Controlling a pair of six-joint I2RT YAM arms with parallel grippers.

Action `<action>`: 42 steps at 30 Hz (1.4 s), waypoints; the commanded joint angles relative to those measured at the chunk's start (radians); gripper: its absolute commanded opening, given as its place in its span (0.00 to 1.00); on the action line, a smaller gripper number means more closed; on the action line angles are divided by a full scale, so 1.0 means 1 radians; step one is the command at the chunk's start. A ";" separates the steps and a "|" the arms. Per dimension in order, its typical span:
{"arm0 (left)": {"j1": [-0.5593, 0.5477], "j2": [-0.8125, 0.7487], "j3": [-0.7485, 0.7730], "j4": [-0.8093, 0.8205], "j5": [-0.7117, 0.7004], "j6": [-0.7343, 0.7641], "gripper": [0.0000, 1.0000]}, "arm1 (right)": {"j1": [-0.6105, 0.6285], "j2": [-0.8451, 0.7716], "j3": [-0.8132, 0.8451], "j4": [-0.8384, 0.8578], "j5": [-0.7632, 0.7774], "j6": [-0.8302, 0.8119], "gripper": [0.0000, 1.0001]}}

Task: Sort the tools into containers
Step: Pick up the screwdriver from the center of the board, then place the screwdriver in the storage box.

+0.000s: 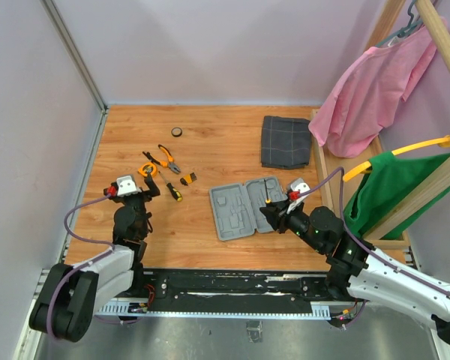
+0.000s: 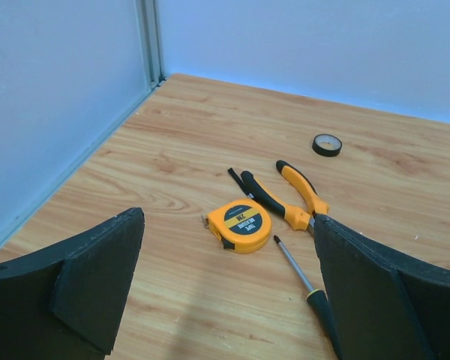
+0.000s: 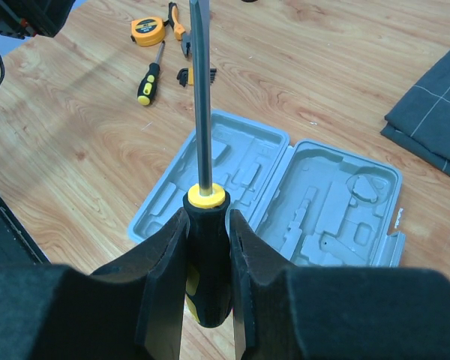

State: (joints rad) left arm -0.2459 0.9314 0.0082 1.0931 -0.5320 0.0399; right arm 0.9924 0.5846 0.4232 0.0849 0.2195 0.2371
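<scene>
The right gripper (image 3: 206, 225) is clamped on the black handle of a screwdriver (image 3: 199, 112) — its steel shaft above the open, moulded grey case (image 3: 322, 202). The left gripper (image 2: 227, 225) gapes wide near the round orange tape measure (image 2: 240, 223).

Walls: pale lilac panels (image 1: 210, 45) behind and on the left, joined at a metal corner post (image 1: 74, 52).
Tabletop: warm wood-grain boards (image 1: 225, 154), evenly lit, soft shadows.
Right side: wooden rack (image 1: 442, 34) hung with a pink garment (image 1: 367, 97) and a green garment (image 1: 397, 187) on a yellow hanger (image 1: 427, 144).
Back right of tabletop: folded dark grey checked cloth (image 1: 285, 141), lying flat.
Near edge: dull grey metal floor (image 1: 247, 337).
</scene>
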 commanded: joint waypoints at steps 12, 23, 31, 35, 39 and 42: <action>0.122 0.347 -0.097 0.476 0.203 -0.029 0.98 | 0.006 -0.002 -0.027 0.053 -0.028 -0.227 0.01; 0.126 0.502 -0.020 0.486 0.179 -0.032 0.99 | 0.005 -0.005 -0.060 0.072 -0.103 -0.601 0.01; 0.126 0.495 0.072 0.297 0.164 -0.043 0.99 | 0.002 0.106 0.050 -0.085 -0.023 -0.568 0.05; 0.126 0.496 0.072 0.301 0.166 -0.044 0.99 | -0.003 0.206 0.165 -0.217 0.052 -0.449 0.07; 0.126 0.497 0.072 0.302 0.166 -0.042 0.99 | -0.014 0.317 0.266 -0.349 0.135 -0.341 0.09; 0.126 0.496 0.072 0.302 0.166 -0.041 0.99 | -0.036 0.385 0.322 -0.402 0.143 -0.293 0.10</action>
State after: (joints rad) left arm -0.1272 1.4315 0.0696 1.3834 -0.3473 -0.0048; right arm 0.9886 0.9092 0.6716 -0.1883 0.2901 -0.1757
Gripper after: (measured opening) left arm 0.993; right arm 0.250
